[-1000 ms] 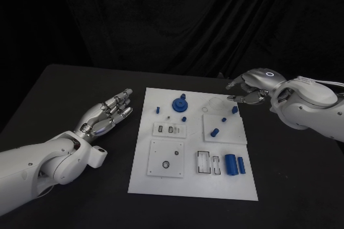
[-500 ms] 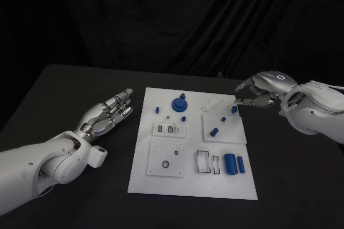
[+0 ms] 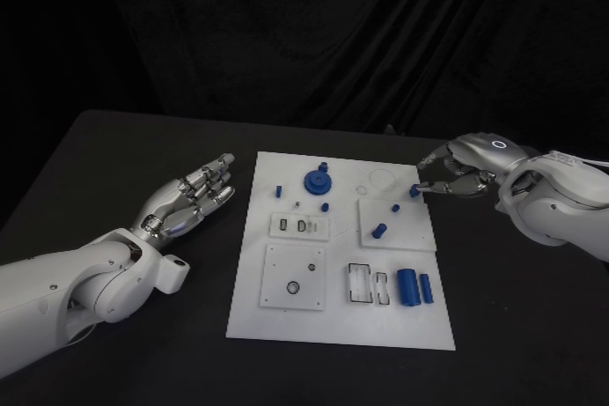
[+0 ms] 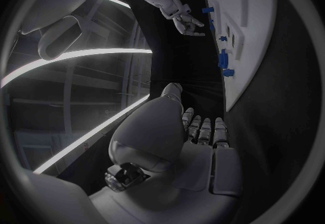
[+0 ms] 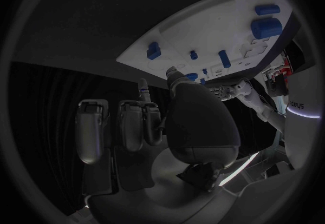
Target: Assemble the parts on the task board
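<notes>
The white task board [image 3: 341, 322] lies mid-table with blue parts on it. My right hand [image 3: 459, 172] hovers at the board's far right edge, thumb and a finger reaching down to a small blue part [image 3: 414, 191]. The right wrist view shows that part [image 5: 192, 77] right beside the thumb's tip, the other fingers [image 5: 129, 121] curled in; whether it is pinched I cannot tell. My left hand [image 3: 190, 200] floats flat and empty to the left of the board, fingers stretched out. It also shows in the left wrist view, left hand [image 4: 200, 129], beside the board [image 4: 254, 24].
On the board stand a round blue gear-like piece [image 3: 316, 185], small blue pegs [image 3: 379, 234], two blue cylinders [image 3: 408, 286] near the front right, and raised white sub-plates [image 3: 293, 265]. Black table [image 3: 152, 142] surrounds the board.
My right hand has moved right, bringing its fingertips to the small blue part at the board's edge. The left hand has stayed put.
</notes>
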Controlling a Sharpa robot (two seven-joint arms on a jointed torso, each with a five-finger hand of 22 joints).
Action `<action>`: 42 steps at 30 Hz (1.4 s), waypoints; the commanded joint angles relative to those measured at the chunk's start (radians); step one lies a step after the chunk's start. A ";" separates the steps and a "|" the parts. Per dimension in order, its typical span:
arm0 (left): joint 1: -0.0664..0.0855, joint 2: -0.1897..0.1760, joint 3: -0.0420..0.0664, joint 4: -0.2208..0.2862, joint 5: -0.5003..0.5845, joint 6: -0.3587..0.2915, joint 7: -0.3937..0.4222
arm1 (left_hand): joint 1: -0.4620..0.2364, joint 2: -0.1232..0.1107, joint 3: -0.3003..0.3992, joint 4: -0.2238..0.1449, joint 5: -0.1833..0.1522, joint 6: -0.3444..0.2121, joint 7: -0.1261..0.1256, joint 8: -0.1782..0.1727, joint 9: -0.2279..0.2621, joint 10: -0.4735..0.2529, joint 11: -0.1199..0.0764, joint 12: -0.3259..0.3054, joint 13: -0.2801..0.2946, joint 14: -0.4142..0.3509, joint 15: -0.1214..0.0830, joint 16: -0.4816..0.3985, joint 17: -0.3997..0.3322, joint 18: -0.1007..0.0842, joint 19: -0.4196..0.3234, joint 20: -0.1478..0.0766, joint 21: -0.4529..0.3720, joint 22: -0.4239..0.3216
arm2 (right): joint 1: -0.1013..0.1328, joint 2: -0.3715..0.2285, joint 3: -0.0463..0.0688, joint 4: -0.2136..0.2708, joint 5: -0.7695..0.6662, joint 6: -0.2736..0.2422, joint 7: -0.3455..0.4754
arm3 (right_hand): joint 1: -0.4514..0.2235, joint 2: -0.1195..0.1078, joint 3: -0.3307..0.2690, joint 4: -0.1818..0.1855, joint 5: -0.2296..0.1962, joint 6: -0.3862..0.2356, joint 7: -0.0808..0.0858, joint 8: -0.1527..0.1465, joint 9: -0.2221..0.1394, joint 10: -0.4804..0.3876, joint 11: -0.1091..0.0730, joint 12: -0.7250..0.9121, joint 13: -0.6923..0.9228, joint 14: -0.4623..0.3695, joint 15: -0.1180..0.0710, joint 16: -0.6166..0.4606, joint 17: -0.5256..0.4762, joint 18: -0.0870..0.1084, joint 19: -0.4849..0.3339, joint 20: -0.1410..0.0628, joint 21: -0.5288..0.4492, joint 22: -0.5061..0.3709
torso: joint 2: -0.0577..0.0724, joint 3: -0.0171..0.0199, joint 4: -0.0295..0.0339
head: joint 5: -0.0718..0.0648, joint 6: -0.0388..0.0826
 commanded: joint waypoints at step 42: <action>0.001 0.005 0.001 -0.007 -0.007 0.030 0.072 | 0.011 -0.001 0.007 -0.003 0.006 -0.008 0.000 0.003 0.000 -0.001 0.015 0.003 0.000 0.000 0.010 -0.004 -0.002 0.000 -0.001 0.017 -0.004 -0.002 | -0.053 0.050 0.000 -0.053 0.007 0.017 -0.003 | 0.130 0.018 0.025 -0.006 0.011 0.004 0.017 -0.001 0.007 0.106 0.014 0.003 0.263 0.098 0.006 0.003 0.210 -0.003 0.081 0.011 -0.015 0.246 | 0.000 -0.0003 -0.0004 | -0.003 -0.013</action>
